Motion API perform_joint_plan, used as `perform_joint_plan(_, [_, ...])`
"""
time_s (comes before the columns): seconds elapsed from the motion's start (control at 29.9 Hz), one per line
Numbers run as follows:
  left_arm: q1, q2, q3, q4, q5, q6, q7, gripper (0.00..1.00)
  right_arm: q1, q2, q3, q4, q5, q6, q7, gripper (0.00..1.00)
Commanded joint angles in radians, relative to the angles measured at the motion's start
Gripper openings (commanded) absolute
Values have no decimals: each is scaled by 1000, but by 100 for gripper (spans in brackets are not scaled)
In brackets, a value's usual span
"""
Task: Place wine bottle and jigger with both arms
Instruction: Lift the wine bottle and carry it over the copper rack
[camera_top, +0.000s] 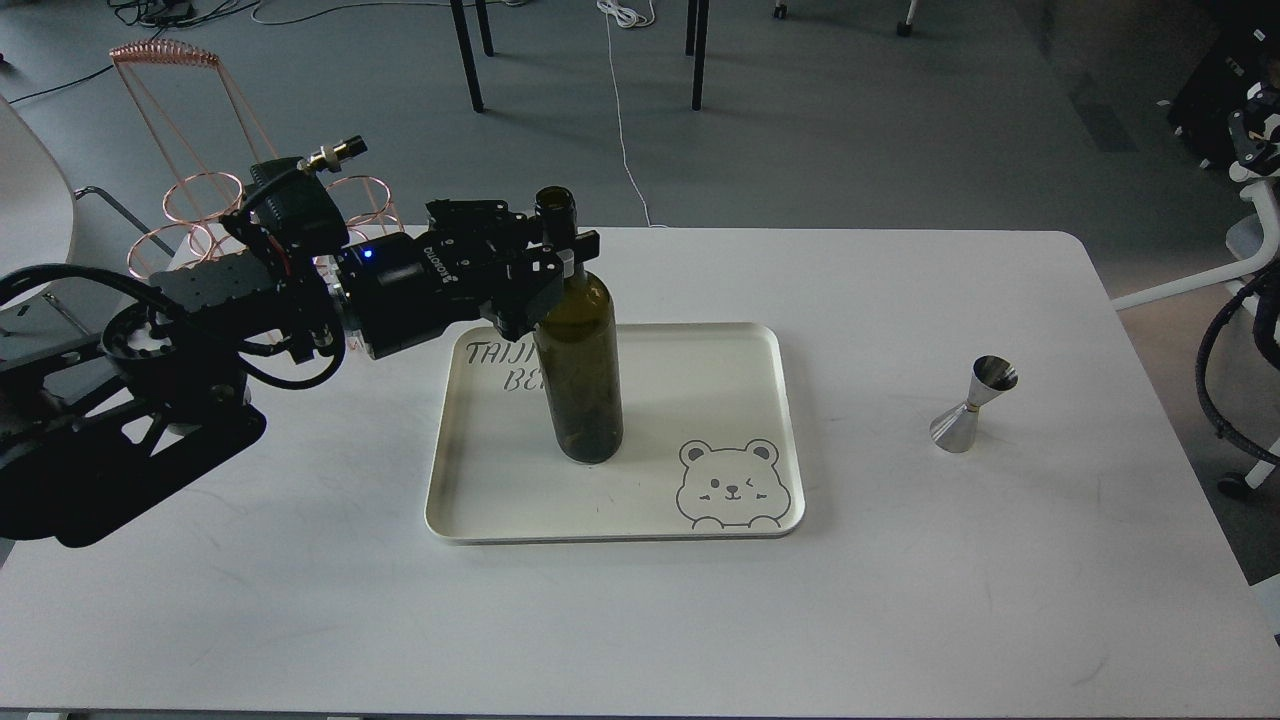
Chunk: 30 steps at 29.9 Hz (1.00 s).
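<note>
A dark green wine bottle (580, 370) stands on the cream bear-print tray (700, 400) and leans slightly to the left. My left gripper (555, 232) is closed, with its two fingers on either side of the bottle's neck, just below the mouth. A steel jigger (972, 405) stands upright on the white table (900, 600), well to the right of the tray. My right gripper is out of view.
A copper wire rack (200, 200) stands at the table's far left corner, behind my left arm. Table legs and cables lie on the floor beyond the far edge. A chair base and black hoses (1240, 350) sit off the right edge.
</note>
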Motion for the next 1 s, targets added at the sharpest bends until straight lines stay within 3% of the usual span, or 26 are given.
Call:
perform_joint_plan(0.0, [-45, 55, -41, -8, -19, -3, -3, 12, 0, -9, -2, -1, 0, 0, 0, 98])
perform_joint_plan(0.3, [-209, 253, -37, 65, -162, -60, -25, 11, -3, -10, -5, 0, 0, 0, 0, 98])
perform_joint_plan(0.63, [-275, 270, -33, 315, -155, -66, -117, 10, 0, -10, -8, 0, -1, 0, 0, 98])
perform_joint_plan(0.97, [-281, 259, 12, 383, -150, -78, -120, 10, 2, -12, -11, -1, -1, 0, 0, 98])
